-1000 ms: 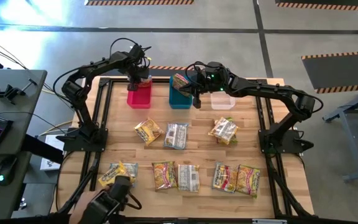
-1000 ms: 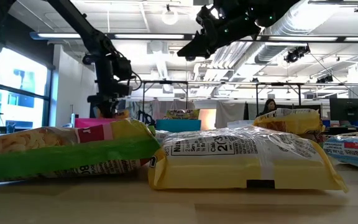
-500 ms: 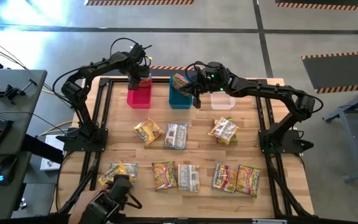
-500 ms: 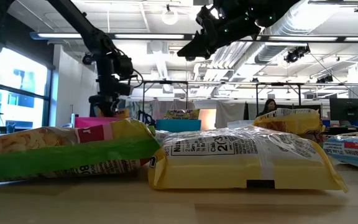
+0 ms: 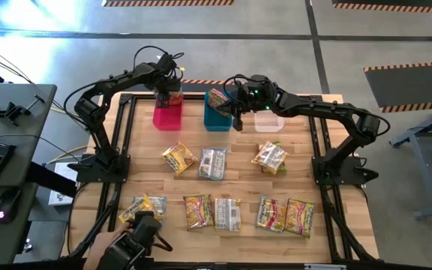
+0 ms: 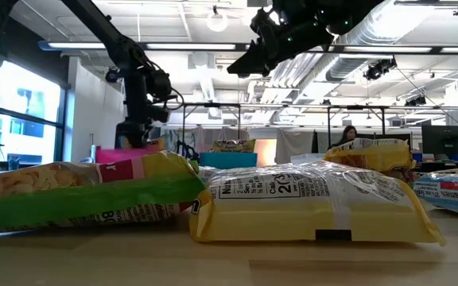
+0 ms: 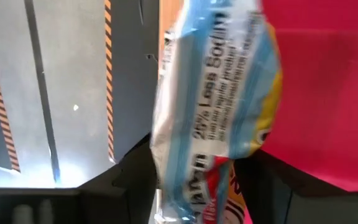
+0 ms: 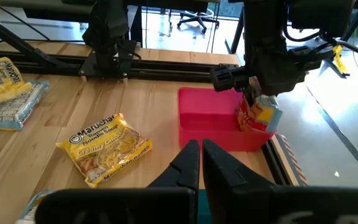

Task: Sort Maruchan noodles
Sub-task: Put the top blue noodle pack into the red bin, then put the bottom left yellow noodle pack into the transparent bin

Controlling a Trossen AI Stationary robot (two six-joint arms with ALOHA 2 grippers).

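Left pincer (image 5: 169,95) over pink bin (image 5: 166,118)

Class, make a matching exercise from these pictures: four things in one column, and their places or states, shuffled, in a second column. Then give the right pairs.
Things
1. Left pincer
2. Right pincer
3. Packet reading "25% Less Sodium"
4. Clear bin

Places or states
A. Shut, above the blue bin
B. Far side of the table, right of the blue bin
C. Standing upright in the pink bin
D. Over the pink bin, by the packet

Pairs: 1-D, 2-A, 3-C, 4-B
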